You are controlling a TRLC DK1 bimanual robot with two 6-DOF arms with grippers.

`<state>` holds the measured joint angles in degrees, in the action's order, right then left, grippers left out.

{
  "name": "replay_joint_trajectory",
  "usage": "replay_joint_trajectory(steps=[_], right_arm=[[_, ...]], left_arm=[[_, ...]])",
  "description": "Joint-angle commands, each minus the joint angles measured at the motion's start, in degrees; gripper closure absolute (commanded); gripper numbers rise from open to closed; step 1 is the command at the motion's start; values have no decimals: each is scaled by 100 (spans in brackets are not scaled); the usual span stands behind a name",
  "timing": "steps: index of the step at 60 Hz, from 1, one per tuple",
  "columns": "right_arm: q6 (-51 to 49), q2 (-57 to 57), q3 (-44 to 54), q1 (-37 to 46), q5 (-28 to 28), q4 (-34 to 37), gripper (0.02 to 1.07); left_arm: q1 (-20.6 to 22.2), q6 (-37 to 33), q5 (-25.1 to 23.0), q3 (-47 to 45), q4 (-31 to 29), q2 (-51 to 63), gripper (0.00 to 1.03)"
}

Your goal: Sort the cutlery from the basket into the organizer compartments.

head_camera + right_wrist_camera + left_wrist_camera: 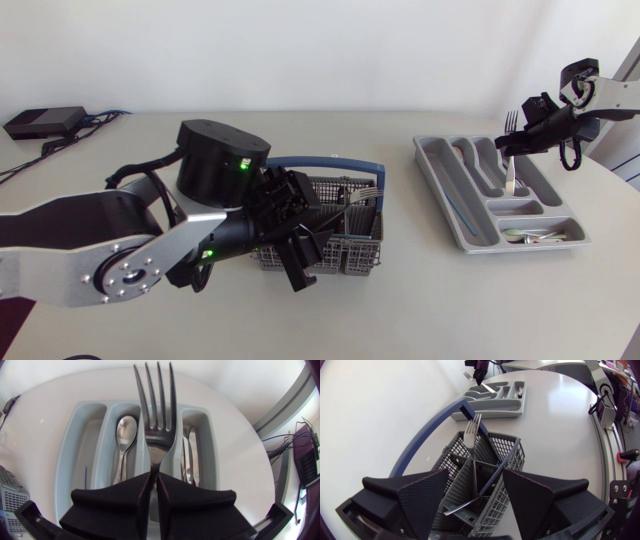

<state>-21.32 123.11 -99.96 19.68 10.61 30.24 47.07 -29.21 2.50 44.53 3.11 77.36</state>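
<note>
The fork (pixel 156 425) is clamped in the right gripper (pixel 154 480) above the organizer (pixel 75 460) at the table's right, its handle end sticking out below the fingers (pixel 115 497). A spoon (pixel 125 427) lies in a compartment beneath. Left of it, the left gripper (pixel 476 475) hangs spread wide over the basket (pixel 507 455), covering its left side from above; another fork (pixel 472 435) stands inside.
</note>
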Motion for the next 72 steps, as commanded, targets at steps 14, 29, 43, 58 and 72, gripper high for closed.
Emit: replay_joint_trajectory(steps=[14, 29, 43, 58, 72], right_arm=[[-91, 328, -23, 44, -68, -185, 101], [-30, 486, 126, 18, -217, -563, 90], [-21, 750, 109, -35, -358, -686, 87], [-12, 293, 566, -87, -358, -967, 75], [-83, -894, 1691, -316, -147, -1319, 55]], left_arm=[[83, -85, 57, 55, 40, -28, 29], [83, -85, 110, -6, 14, -143, 29], [118, -85, 154, -15, -4, -186, 29], [136, -76, 163, 11, -21, -213, 29], [320, -164, 356, 135, 172, 121, 26]])
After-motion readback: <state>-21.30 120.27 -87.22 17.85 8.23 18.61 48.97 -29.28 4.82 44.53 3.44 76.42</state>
